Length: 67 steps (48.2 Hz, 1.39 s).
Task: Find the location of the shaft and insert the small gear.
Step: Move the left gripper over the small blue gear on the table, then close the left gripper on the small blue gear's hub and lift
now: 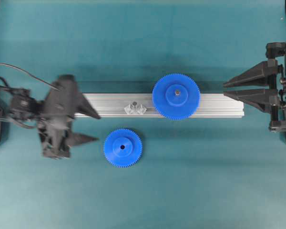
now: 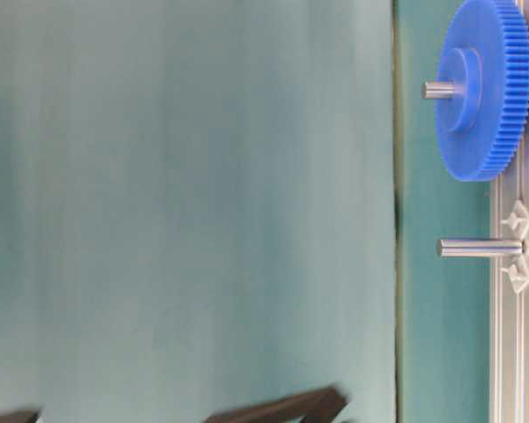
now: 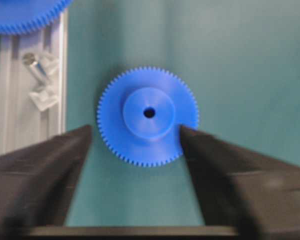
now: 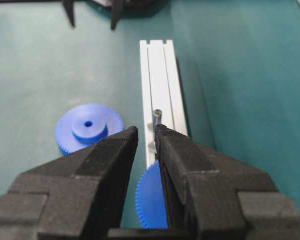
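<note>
The small gear (image 1: 122,148) (image 3: 148,116) (image 4: 89,127) lies flat on the green mat in front of the rail, hub and centre hole up. The shaft (image 1: 134,103) (image 2: 480,248) (image 3: 31,61) (image 4: 157,117) stands bare in its silvery mount on the rail, left of the large gear. My left gripper (image 1: 97,128) (image 3: 135,130) is open, blurred, just left of the small gear, its fingertips apart from it in the overhead view. My right gripper (image 1: 225,89) (image 4: 146,131) hovers off the rail's right end, jaws a narrow gap apart with nothing between them.
A long aluminium rail (image 1: 214,106) (image 4: 160,75) runs across the middle of the mat. The larger blue gear (image 1: 176,96) (image 2: 480,88) (image 4: 152,200) sits on its own grey pin on the rail. Black frame posts stand at the left and right edges.
</note>
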### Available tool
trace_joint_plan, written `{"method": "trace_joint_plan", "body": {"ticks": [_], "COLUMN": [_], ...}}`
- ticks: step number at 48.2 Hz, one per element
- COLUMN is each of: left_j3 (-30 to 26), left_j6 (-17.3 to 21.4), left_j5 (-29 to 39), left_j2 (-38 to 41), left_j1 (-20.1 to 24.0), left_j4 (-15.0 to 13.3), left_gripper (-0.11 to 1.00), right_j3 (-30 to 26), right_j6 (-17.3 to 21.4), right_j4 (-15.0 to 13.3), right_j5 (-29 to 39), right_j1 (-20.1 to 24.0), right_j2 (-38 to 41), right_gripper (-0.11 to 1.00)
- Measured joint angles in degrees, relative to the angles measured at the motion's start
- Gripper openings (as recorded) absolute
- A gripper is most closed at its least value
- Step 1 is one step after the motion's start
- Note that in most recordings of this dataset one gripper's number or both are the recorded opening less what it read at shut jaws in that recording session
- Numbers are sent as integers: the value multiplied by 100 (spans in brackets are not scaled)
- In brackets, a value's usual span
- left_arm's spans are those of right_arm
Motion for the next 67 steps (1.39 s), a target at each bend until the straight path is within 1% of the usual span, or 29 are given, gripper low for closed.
{"method": "trace_joint_plan", "body": {"ticks": [2,10,17,21,32,38,44,53,67], "left_j3": [-62,-308,-650,-940,-1529,-1731,-1793,-1872,-1995], "left_j6": [-9,0,18,26,9,62,97,79,18], "left_j5": [18,149,501,773,1327,1556,1749,1793,1802], "left_j2": [185,835,1424,1767,2505,2689,2742,2760,2962], "left_j1": [-9,-18,-79,-158,-308,-308,-281,-88,-123], "left_j4": [0,0,0,0,0,9,26,26,26], "left_gripper": [89,88,89,89,91,91,91,91,91], "right_j3": [9,70,123,132,185,237,299,413,580], "right_j6": [0,0,0,0,0,0,0,9,44], "right_j4": [0,-9,-9,-9,0,-9,-9,0,0], "right_j5": [9,18,35,105,299,316,325,369,404], "right_j1": [0,0,-9,-18,-26,-35,-35,-35,-44], "right_j2": [-9,-18,-18,-26,-44,-97,-229,-492,-817], "right_gripper": [35,35,35,35,35,35,35,35,35]}}
